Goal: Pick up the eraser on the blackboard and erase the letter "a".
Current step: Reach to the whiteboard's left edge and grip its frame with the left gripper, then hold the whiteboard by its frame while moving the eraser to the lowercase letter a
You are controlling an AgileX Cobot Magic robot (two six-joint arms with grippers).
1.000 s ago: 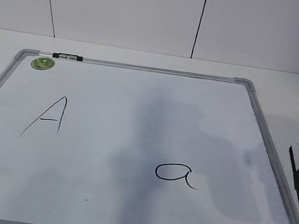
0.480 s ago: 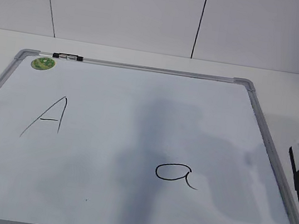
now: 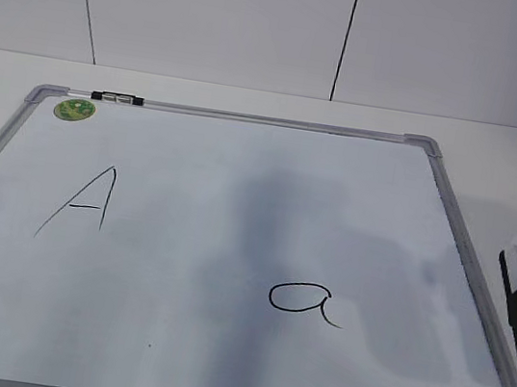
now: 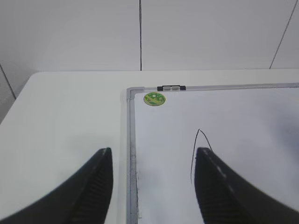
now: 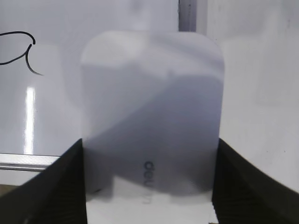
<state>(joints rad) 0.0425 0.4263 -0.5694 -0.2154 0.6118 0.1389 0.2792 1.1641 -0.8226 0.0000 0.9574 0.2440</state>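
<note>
Now the eraser, clamped between the right gripper fingers just right of the letter "a", should be pressed flat and swept leftward across it.

matte black left gripper, broad curved fingers, faintly ribbed inner faces. same black plastic on right gripper.

The blackboard carries two handwritten black marks: a tall angular capital "A" on its left half and a small letter "a" toward the lower right. The left wrist view catches only part of the capital. On the eraser, small grey lettering reads roughly "deu", blurred. The round green sticker has a pattern too small to read.
</note>
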